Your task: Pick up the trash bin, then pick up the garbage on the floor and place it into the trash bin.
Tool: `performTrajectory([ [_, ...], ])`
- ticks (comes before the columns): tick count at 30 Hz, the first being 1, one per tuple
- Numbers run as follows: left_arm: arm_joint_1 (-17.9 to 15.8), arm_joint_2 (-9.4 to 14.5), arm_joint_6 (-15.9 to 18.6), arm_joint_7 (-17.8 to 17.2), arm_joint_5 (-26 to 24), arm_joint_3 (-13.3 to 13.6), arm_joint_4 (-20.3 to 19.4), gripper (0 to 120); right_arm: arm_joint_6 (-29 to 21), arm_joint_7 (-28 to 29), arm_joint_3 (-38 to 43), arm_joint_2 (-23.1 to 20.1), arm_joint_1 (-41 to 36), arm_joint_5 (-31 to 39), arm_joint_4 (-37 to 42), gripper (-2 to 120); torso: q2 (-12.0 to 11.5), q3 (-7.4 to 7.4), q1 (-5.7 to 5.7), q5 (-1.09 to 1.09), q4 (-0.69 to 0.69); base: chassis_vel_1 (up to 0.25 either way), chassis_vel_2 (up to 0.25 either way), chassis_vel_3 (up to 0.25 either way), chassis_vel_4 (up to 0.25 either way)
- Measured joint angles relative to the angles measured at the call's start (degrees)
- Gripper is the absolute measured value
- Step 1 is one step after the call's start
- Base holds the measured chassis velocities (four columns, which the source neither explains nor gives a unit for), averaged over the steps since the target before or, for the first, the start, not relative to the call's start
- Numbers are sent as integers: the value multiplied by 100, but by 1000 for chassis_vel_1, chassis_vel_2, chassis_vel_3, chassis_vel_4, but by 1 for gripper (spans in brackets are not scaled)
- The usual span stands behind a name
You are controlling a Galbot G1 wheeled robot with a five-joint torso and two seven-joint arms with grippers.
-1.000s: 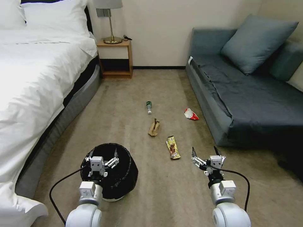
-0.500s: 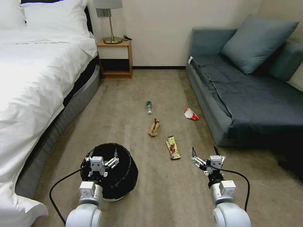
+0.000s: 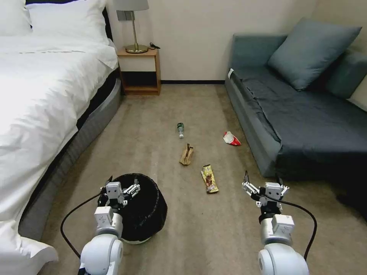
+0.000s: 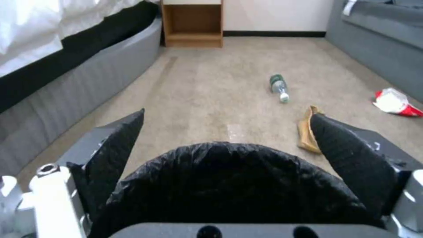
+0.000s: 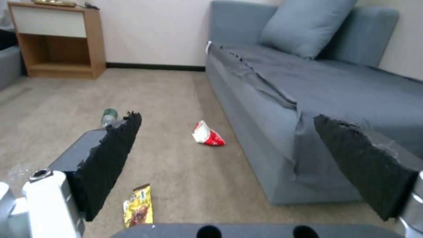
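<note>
From the head view, the round squat trash bin lined with a black plastic bag (image 3: 143, 208) sits on the beige carpet (image 3: 160, 110) near the robot, left of centre. The left gripper (image 3: 122, 186) has shifted left and a bit farther since a second ago, so its spread fingers now hang over the bin, holding nothing. The right gripper (image 3: 263, 184) has drifted right, toward the grey-blue sofa (image 3: 306, 114), also wide open and empty. The garbage is all untouched: clear bottle with green label (image 3: 180, 130), tan cardboard piece (image 3: 186, 154), gold-brown snack wrapper (image 3: 209, 178), red-and-white wrapper (image 3: 231, 138).

Left wrist view: the bag's rim sits between the open black fingers (image 4: 119, 145) (looks like the bin grab is being lined up, not made yet).

Right wrist view: open fingers (image 5: 112, 155) frame the red-and-white wrapper and the sofa's side, with the snack wrapper near and left of them.
</note>
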Motion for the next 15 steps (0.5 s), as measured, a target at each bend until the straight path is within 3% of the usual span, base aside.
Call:
performTrajectory([
  [4, 121, 341, 223, -85, -334, 33, -189, 100, -48, 28, -97, 1, -137, 31, 43, 100, 0, 0, 0, -1, -1, 0, 0, 0, 0],
  [6, 185, 576, 427, -233, -637, -85, -303, 100, -53, 58, -260, -60, -274, 26, 76, 100, 0, 0, 0, -1, 0, 0, 0, 0, 0],
  [8, 196, 646, 520, -334, -774, -139, -346, 100, -53, 74, -320, -100, -309, 16, 76, 100, 0, 0, 0, -1, 0, 0, 0, 0, 0],
  [10, 228, 797, 902, -735, -1234, -242, -536, 100, -56, 108, -482, -193, -372, -34, 72, 100, 0, 0, 0, -2, 0, 0, 0, 0, 0],
  [11, 254, 886, 1258, -1044, -1602, -274, -719, 100, -58, 117, -557, -216, -380, -83, 45, 100, 0, 0, 0, -1, 0, 0, 0, 0, 0],
  [12, 254, 886, 1258, -1044, -1602, -274, -719, 100, -58, 117, -557, -216, -380, -83, 45, 100, 0, 0, 0, -1, 0, 0, 0, 0, 0],
  [15, 274, 1015, 1898, -1568, -2042, -319, -1009, 100, -63, 121, -646, -225, -378, -183, -19, 100, 0, 0, 0, 0, 0, 0, 0, 0, 0],
])
